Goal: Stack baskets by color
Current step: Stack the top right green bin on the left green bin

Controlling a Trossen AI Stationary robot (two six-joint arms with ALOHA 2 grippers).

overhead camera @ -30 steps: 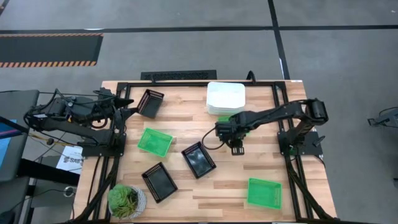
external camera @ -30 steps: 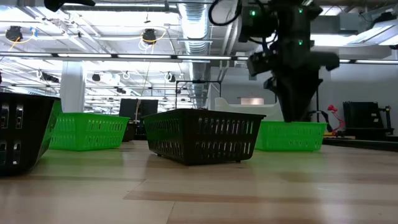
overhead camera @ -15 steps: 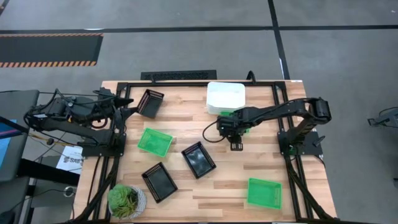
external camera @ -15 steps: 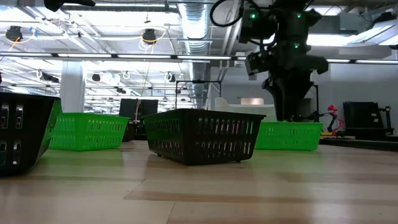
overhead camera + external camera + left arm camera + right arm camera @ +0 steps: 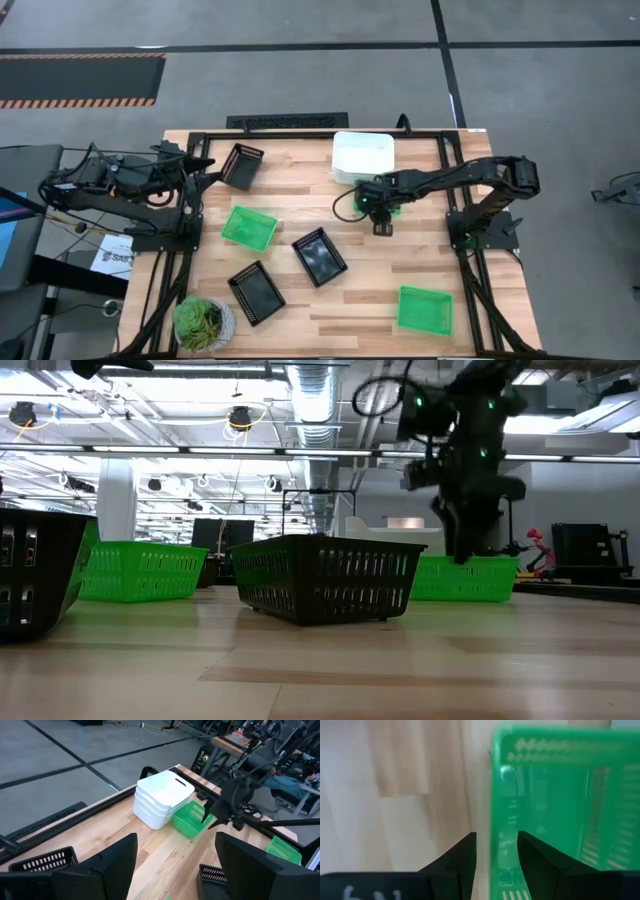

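Right wrist view shows you the right gripper [image 5: 496, 851] with its fingers parted, straddling one wall of the bright green rectangular plastic basket [image 5: 560, 795]. That basket [image 5: 192, 818] sits on the wooden table [image 5: 370, 290] just beside the stack of white plastic baskets [image 5: 363, 157]. You see the left gripper [image 5: 172, 865] open at the table's left edge.

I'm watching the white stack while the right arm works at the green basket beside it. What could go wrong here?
1. The right gripper straddles just one thin wall of the green basket; lifted so, it may tilt or slip.
2. That basket lies right beside the white stack; a swing could knock it.
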